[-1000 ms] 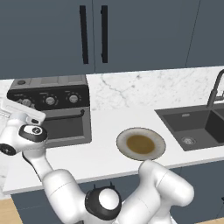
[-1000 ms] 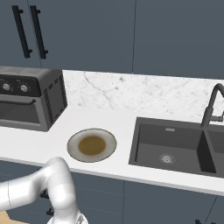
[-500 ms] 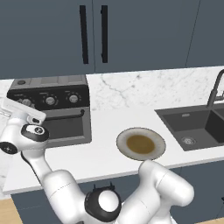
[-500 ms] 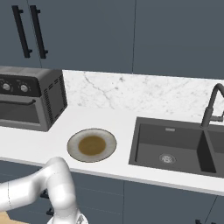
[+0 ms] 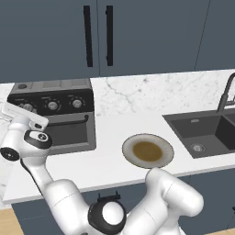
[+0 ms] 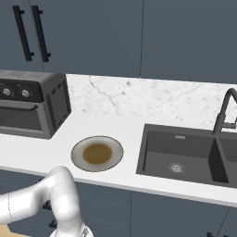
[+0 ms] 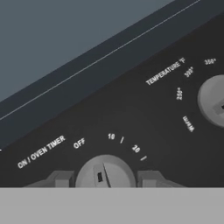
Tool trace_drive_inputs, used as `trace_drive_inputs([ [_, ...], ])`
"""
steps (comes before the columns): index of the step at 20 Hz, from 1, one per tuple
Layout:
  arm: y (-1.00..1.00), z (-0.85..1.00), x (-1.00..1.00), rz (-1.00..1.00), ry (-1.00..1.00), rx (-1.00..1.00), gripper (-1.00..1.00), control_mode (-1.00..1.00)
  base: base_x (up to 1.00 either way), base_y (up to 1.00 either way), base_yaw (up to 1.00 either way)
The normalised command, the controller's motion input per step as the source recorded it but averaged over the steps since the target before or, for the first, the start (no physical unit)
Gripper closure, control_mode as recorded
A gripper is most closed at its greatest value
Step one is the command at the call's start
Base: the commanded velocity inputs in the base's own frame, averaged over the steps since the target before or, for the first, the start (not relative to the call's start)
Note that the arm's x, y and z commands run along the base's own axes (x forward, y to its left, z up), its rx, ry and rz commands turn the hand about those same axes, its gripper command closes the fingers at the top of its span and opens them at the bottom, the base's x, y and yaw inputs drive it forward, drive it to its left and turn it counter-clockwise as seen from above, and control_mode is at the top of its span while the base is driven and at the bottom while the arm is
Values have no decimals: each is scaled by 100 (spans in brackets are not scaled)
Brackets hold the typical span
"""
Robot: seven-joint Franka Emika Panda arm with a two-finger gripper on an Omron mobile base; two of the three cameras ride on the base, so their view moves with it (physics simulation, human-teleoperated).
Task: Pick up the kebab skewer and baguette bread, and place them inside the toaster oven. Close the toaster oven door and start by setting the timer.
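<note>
The toaster oven (image 5: 69, 124) stands at the counter's left end, and its door (image 5: 69, 134) is closed, with the black bar handle across the top. My gripper (image 5: 25, 114) is pressed up to the left end of the oven's black knob panel. In the hand view my gripper (image 7: 106, 178) sits around the timer knob (image 7: 105, 171), with a fingertip against each side. The knob's mark points between OFF and 10. The temperature knob (image 7: 214, 100) is to the right. The oven (image 6: 32, 109) also appears in the right base view. The kebab skewer and baguette bread are out of view.
A round plate (image 5: 148, 150) with a brown middle lies on the white counter right of the oven, also plate (image 6: 97, 153). A dark sink (image 5: 206, 131) with a black faucet (image 5: 226, 94) is at the right. Dark cabinets hang above.
</note>
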Motion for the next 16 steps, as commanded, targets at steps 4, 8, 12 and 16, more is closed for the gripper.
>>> trace_drive_inputs([
  [4, 0, 0, 0, -6, -8, 49, 100, -100, 0, 0, 0],
  [8, 0, 0, 0, -9, -10, 51, 100, -100, 0, 0, 0],
  [12, 0, 0, 0, -14, -10, 52, 100, -100, 0, 0, 0],
  [16, 0, 0, 0, -14, -9, 53, 100, -100, 0, 0, 0],
])
